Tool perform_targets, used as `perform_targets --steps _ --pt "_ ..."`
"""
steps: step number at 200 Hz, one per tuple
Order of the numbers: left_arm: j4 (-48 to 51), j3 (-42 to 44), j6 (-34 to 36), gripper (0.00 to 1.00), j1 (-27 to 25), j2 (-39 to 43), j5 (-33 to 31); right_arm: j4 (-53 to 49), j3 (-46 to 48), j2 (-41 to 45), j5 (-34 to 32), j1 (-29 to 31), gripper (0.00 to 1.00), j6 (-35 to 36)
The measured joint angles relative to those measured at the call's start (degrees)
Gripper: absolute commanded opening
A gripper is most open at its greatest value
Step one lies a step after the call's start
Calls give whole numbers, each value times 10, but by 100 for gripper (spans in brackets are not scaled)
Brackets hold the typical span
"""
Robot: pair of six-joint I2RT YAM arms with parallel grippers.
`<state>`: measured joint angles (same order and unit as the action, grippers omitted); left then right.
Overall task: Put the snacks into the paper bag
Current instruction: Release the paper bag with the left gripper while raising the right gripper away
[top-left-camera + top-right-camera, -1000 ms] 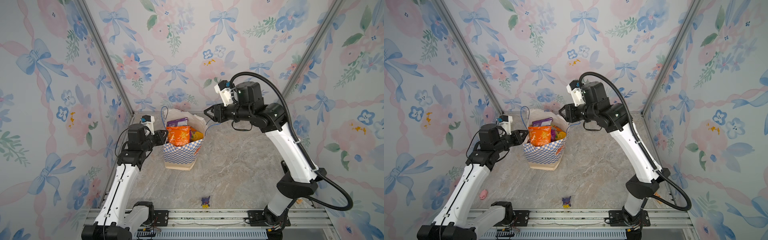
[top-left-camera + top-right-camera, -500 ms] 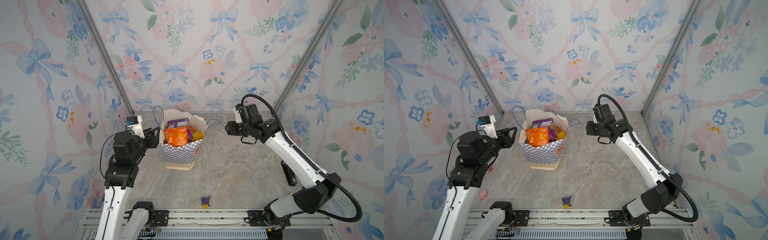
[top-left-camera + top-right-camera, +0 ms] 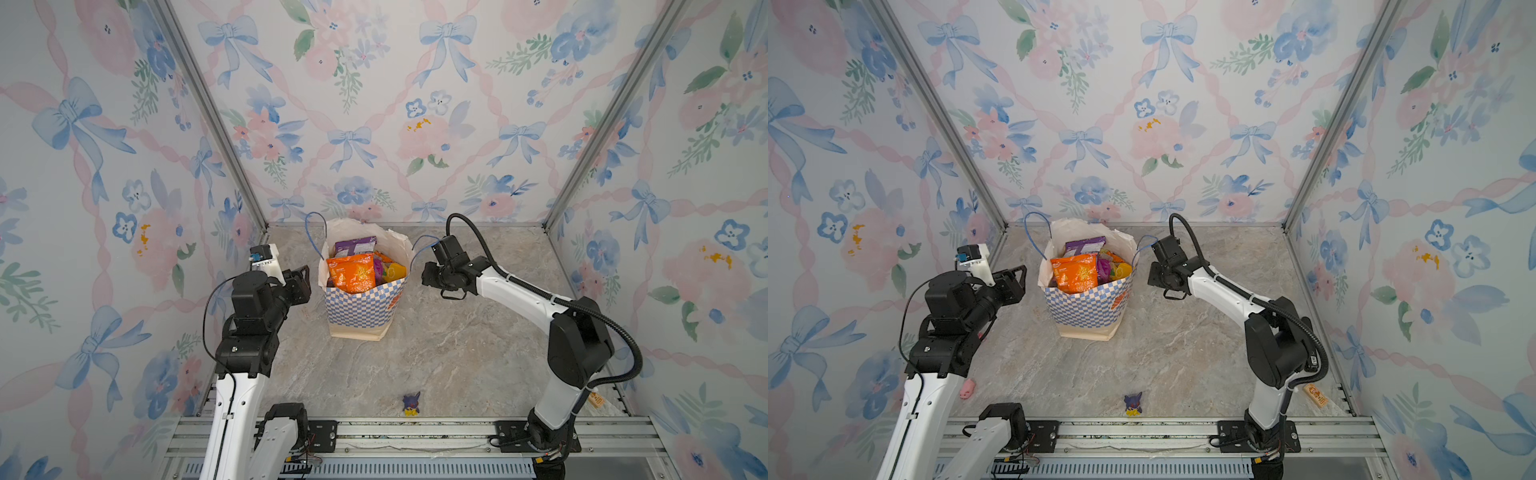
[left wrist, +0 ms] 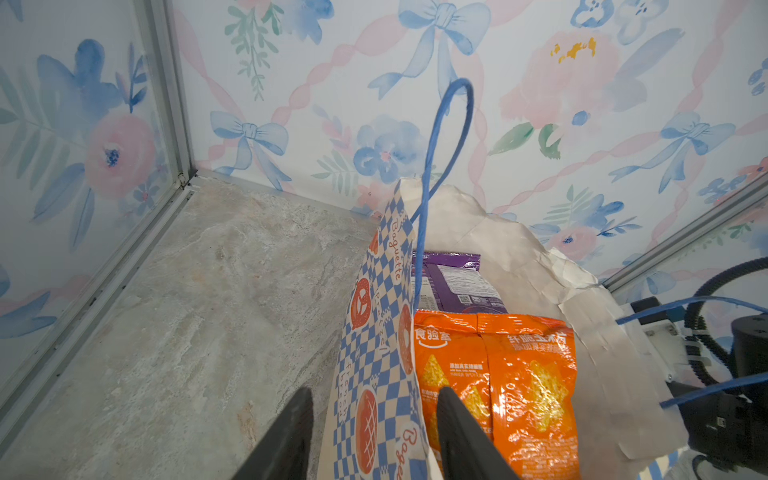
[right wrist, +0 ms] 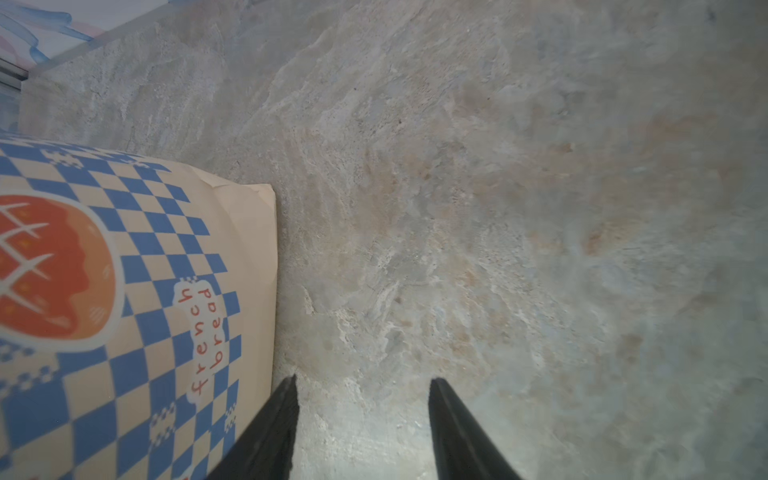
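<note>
The paper bag stands upright at the back middle of the table, blue-checkered with a cream base. Snacks fill it: an orange packet in front, a purple packet behind, yellow and multicoloured ones beside them. My left gripper hangs open just left of the bag, apart from it. My right gripper is open and empty, just right of the bag, near one blue cord handle.
A tiny purple-and-yellow figurine stands near the front edge. A small wooden block lies at the front right by the right arm's base. A small pink object lies at the front left. Wallpapered walls close three sides.
My left gripper drew back leftward from the bag's rim and opened. My right arm came down from above the bag's right edge to beside the bag.
</note>
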<state>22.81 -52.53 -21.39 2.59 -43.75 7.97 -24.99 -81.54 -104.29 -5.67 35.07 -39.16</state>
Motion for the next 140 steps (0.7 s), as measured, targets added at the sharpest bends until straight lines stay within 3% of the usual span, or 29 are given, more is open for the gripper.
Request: perform_targets --steps 54,140 --pt "-6 27 2 52 35 7 21 31 -42 -40 -8 38 54 -39" --pt "-33 42 1 57 38 0 36 54 -45 -56 -2 45 56 -57"
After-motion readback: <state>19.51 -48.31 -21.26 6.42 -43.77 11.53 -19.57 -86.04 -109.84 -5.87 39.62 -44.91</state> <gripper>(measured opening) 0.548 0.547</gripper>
